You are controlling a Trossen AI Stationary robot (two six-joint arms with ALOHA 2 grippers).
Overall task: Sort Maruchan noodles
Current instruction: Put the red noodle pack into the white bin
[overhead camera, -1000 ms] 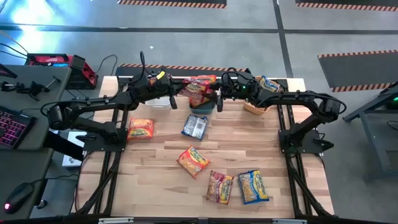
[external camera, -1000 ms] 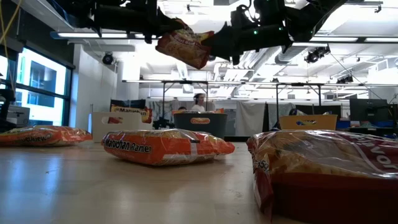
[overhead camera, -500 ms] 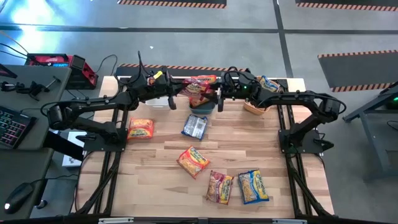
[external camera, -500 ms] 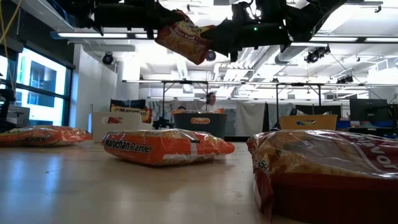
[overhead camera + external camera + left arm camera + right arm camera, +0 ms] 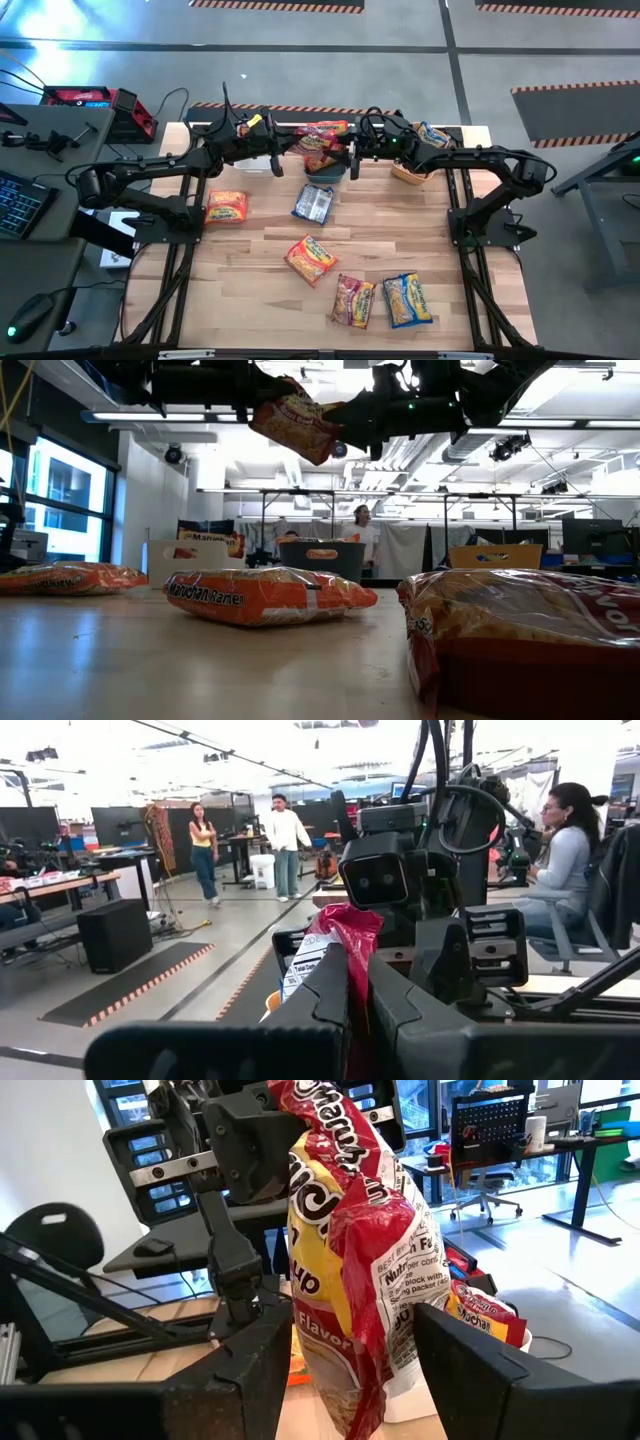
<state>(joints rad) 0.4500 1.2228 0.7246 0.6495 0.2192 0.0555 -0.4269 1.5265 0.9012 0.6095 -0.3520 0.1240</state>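
Noodle packet (image 5: 345, 1270) between right jaws.

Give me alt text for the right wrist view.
A red packet hangs upright, pinched at its top by the left gripper, between the right gripper's open fingers. Another red packet lies behind it.

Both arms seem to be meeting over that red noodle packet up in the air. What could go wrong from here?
The left gripper pinches only an edge of the red packet, so the crinkly plastic could slip free. The right gripper is open around the packet; if the handover is mistimed, it would likely fall. The teal bin sits below, so a drop might land there whether or not that is the right bin. The two arms are also very close and could bump.
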